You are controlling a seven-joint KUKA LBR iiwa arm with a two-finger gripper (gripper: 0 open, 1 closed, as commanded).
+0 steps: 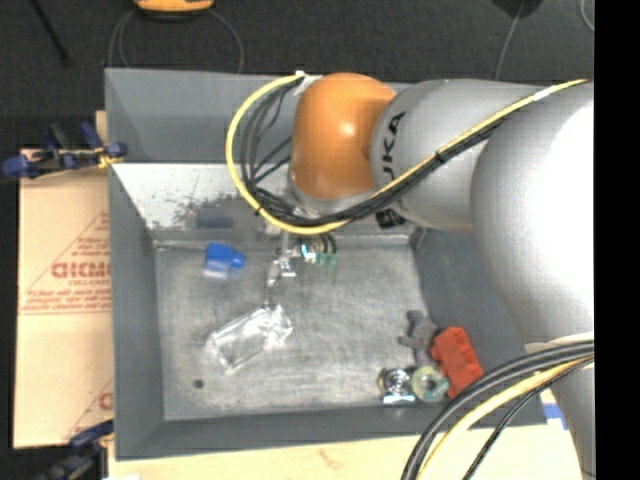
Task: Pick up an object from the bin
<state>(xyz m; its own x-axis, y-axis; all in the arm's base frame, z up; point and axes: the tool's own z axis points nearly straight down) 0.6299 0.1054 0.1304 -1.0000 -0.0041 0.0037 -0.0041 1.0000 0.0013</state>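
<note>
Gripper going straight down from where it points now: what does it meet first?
Probably the crumpled clear plastic piece: the gripper's tip hangs at its upper end, right of the blue cap. Depth is hard to judge.

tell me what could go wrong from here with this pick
1. The hand seems to hang over the upper end of the clear crumpled plastic. Lowered straight down, it may well close on only that end.
2. If it goes for the clear crumpled plastic, that thin piece could slip or crush rather than lift cleanly.
</note>
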